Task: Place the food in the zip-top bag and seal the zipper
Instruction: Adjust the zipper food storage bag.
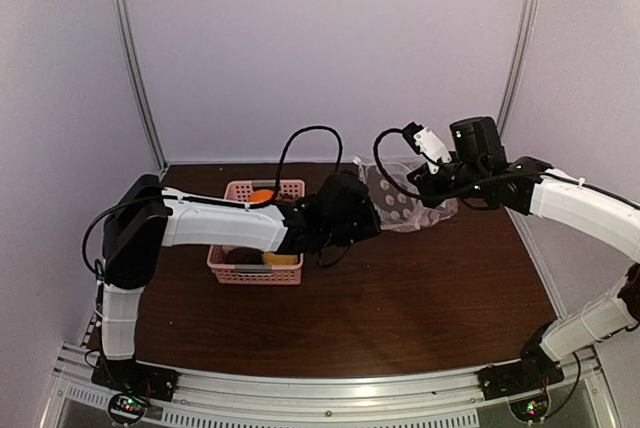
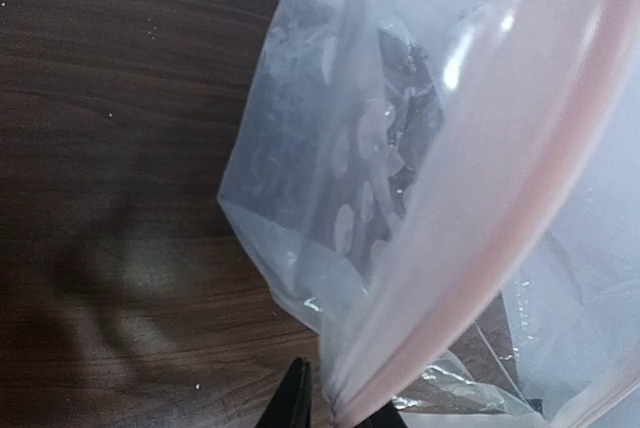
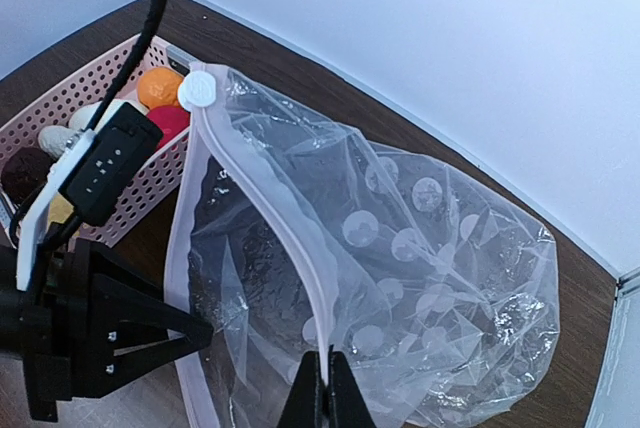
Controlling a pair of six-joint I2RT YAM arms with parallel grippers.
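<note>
Dark wood table (image 1: 420, 298), pale walls (image 1: 330, 48); right gripper (image 3: 326, 373) tight on zip-top bag (image 3: 420, 248), left gripper still part open around its rim.

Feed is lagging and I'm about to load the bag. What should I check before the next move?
1. Right claw shut on zipper: ok.
2. Left claw clamped on bag rim: cannot tell; the rim sits inside it.
3. Bag mouth parted: ok.
4. Bag free of food: ok, looks empty.
5. Food waiting in basket: ok.
</note>
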